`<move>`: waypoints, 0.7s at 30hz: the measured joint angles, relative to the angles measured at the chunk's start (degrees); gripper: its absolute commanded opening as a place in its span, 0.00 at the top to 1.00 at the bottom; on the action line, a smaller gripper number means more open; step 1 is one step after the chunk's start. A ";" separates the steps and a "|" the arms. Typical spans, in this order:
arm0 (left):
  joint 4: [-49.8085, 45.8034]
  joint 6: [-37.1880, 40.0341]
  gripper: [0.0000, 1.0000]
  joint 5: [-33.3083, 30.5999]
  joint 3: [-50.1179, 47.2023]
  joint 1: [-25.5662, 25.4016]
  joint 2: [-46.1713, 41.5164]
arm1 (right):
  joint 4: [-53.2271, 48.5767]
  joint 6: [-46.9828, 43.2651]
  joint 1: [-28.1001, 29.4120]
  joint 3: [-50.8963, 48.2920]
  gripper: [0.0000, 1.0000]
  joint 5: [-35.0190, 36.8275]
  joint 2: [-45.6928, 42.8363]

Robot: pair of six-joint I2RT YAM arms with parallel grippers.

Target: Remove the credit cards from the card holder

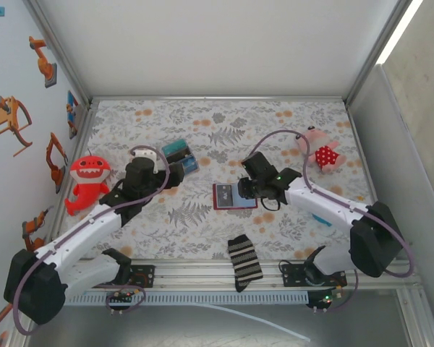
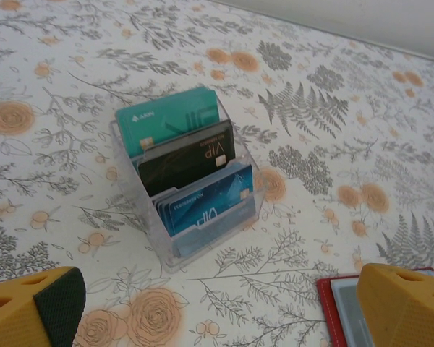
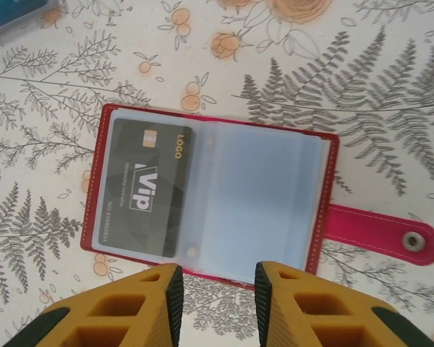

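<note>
Your right fingers (image 3: 173,303) hover narrow and empty over the open card holder (image 3: 275,202); next slide its black card (image 3: 148,191) out. Left fingers (image 2: 405,303) wide.

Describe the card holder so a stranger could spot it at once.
On the floral table, look at the middle, just in front of the right pincer. The card holder lies open and flat: a dark-red wallet with blue-grey sleeves, a black VIP card in one, and a red snap tab. The clear box farther left holds its cards upright.
</note>
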 measured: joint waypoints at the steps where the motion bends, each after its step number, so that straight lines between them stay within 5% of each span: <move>1: 0.31 0.00 0.03 -0.50 0.00 -0.85 0.72 | 0.37 0.22 0.00 0.02 0.70 -0.57 0.66; 7: 1.36 -0.68 0.03 -4.37 0.00 -6.38 6.93 | 2.75 1.79 0.00 0.22 0.70 -4.50 5.77; 21: 3.41 -3.06 0.03 -7.96 1.92 -10.60 19.02 | 7.76 4.28 0.00 1.11 0.77 -11.10 13.60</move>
